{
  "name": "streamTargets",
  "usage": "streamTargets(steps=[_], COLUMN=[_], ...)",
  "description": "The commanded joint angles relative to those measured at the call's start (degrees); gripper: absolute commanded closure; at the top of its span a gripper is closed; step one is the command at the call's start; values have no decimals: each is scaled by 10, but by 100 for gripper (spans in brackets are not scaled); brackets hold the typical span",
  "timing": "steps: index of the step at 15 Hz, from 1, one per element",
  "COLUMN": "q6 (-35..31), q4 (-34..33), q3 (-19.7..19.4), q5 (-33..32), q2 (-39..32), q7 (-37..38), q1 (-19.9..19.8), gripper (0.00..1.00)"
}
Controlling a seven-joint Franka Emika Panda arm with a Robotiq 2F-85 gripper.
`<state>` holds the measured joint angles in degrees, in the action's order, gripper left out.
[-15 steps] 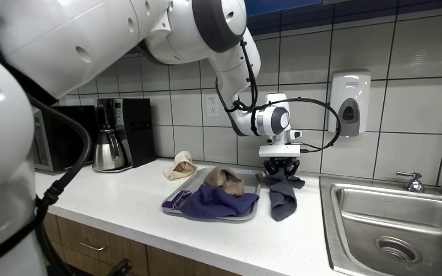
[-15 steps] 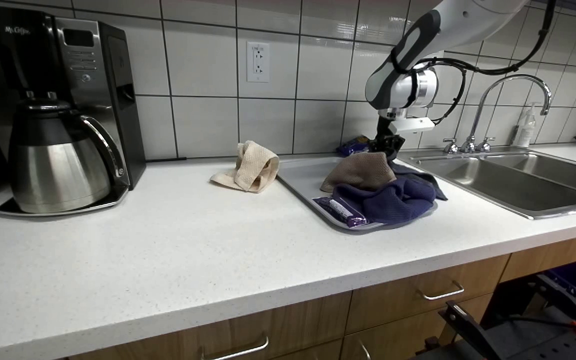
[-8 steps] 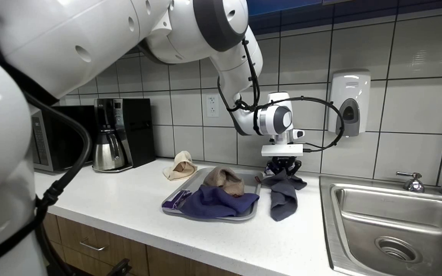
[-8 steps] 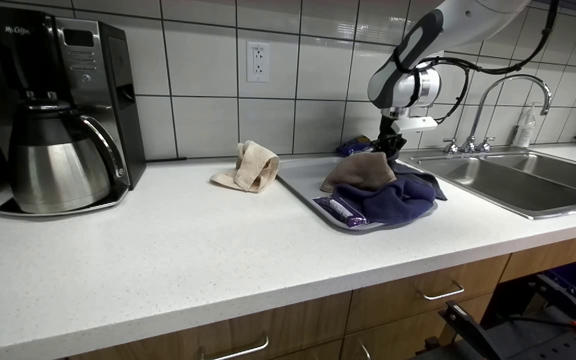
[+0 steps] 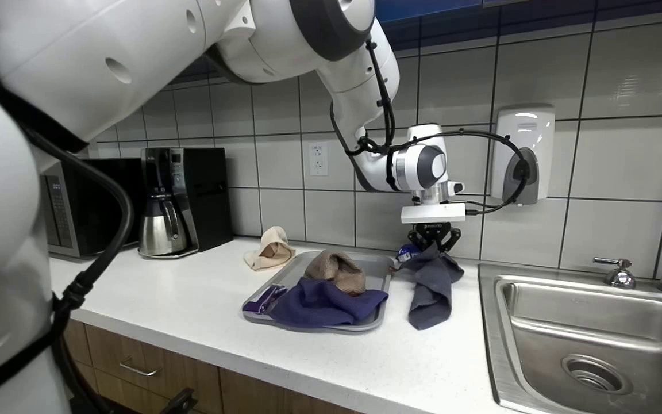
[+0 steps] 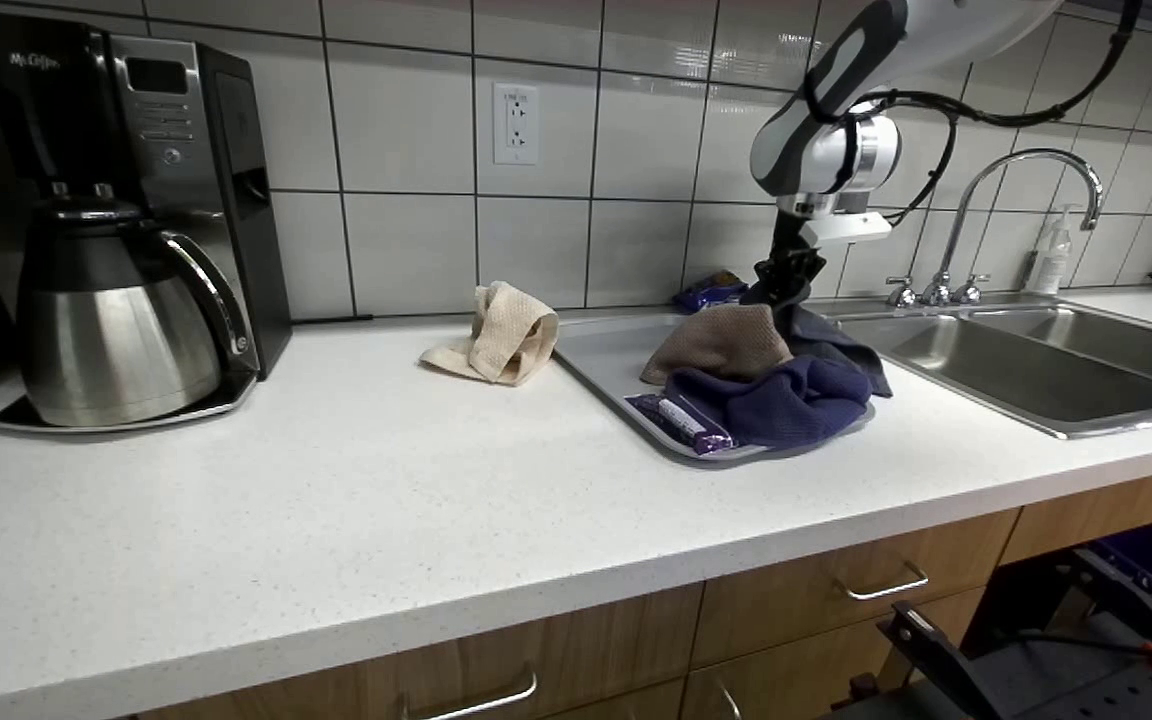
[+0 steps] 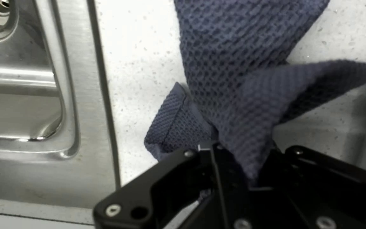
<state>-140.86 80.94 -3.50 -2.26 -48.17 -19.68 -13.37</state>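
Observation:
My gripper [image 5: 434,246] is above the counter between the tray and the sink, shut on a dark grey cloth [image 5: 431,293]. In the wrist view a pinched fold of the grey cloth [image 7: 233,54] rises between the black fingers, while its wider part still rests on the counter. A blue-purple packet [image 6: 711,291] lies by the wall, just behind the gripper. To one side is a grey tray [image 6: 604,352] bearing a brown cloth [image 6: 721,345], a dark purple cloth [image 6: 781,400] and a purple-wrapped bar [image 6: 684,424]. The fingertips themselves are partly hidden by the cloth.
A steel sink [image 5: 495,345] with a faucet [image 6: 956,230] borders the grey cloth. A beige cloth [image 6: 496,335] lies beyond the tray, near the coffee maker [image 6: 126,290]. The tiled wall stands close behind the gripper, with a soap dispenser [image 5: 523,152] on it.
The gripper has closed on the grey cloth and moved upward and a little towards the sink. The gripped part of the cloth has been raised with it, uncovering more of the packet behind.

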Motion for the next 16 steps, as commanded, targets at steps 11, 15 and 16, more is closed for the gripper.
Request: streamTargets(steps=[11, 15, 16], q6=[3, 1, 2], q4=[81, 104, 108], q3=[34, 45, 48], q5=[-7, -6, -6], q2=[108, 128, 132], q7=[-70, -85, -87], q1=[-4, 1, 3], gripper=[98, 98, 98])
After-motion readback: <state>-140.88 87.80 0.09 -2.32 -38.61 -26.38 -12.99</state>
